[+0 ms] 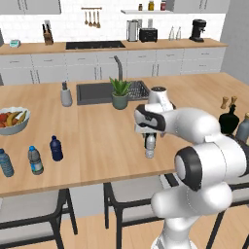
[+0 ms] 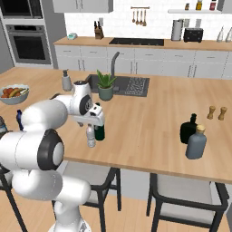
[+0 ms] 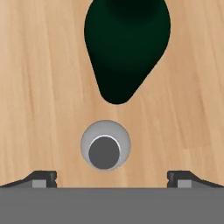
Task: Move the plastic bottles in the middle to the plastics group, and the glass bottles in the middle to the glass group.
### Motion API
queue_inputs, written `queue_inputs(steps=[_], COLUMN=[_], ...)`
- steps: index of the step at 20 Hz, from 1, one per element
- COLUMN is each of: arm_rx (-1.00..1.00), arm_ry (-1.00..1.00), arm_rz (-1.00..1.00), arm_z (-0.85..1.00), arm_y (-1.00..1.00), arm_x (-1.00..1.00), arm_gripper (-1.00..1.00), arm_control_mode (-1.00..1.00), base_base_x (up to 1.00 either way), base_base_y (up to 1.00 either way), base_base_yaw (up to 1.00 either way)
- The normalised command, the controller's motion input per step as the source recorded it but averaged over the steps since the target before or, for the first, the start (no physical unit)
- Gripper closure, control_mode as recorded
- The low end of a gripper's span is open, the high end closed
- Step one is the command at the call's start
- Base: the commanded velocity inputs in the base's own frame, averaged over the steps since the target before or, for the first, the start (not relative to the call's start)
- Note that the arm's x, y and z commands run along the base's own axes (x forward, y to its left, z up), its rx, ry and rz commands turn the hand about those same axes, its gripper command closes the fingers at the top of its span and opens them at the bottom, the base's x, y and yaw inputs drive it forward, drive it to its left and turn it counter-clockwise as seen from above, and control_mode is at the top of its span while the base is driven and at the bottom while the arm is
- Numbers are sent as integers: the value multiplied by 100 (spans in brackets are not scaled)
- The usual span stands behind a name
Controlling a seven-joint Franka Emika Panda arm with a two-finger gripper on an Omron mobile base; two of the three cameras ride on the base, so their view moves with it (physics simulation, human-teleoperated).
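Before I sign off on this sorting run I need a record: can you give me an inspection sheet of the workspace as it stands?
Surface: wooden island counter, with a sink set in it.
Job's things: clear bottle directly under the gripper; dark green bottle just beyond it; navy bottle beside two water bottles; black bottle and grey-blue bottle side by side.
Clutter: fruit bowl, potted plant, soap dispenser, two pepper mills.
Gripper: open, above the clear bottle's cap.
Cables: nothing seen.
Surroundings: stools under the counter edge, back counter with cooktop, toaster, coffee machine.
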Motion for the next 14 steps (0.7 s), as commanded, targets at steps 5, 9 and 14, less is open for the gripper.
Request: queue_inputs(steps=[5,9,14], arm_rx=[0,0,0], arm_ry=[-4,-1,-1], arm_rz=[8,0,0], arm_z=[0,0,-12], arm_y=[0,-11,-3], arm_x=[11,-33,-8], arm_gripper=[-100,-100,-100], arm_control_mode=[-100,-100,-100], base_base_x=[0,0,0], base_base_y=[0,0,0], base_base_yaw=[0,0,0])
